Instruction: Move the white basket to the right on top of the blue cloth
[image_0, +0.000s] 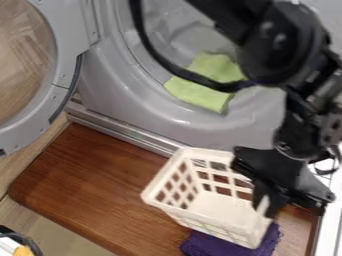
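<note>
- Camera view: the white basket is seen right of centre in the lower half of the frame, its open top facing up, above the brown wooden bench.
- The claw is placed at the basket's right end, with most of the basket lying to its left; the basket's long axis is slanted from upper left to lower right.
- How far open the claw is cannot be told, nor whether the rim is gripped or merely touched.
- The blue cloth, purplish in tone, is seen at the bottom edge, partly covered from view by the basket's lower right corner; whether the two are touching cannot be told.
- A short shift toward the lower right appears to be called for, so that the base is brought over the cloth.
- With the claw at one end only, the far left end might sag or swing, and the cloth might be pushed along.
</note>
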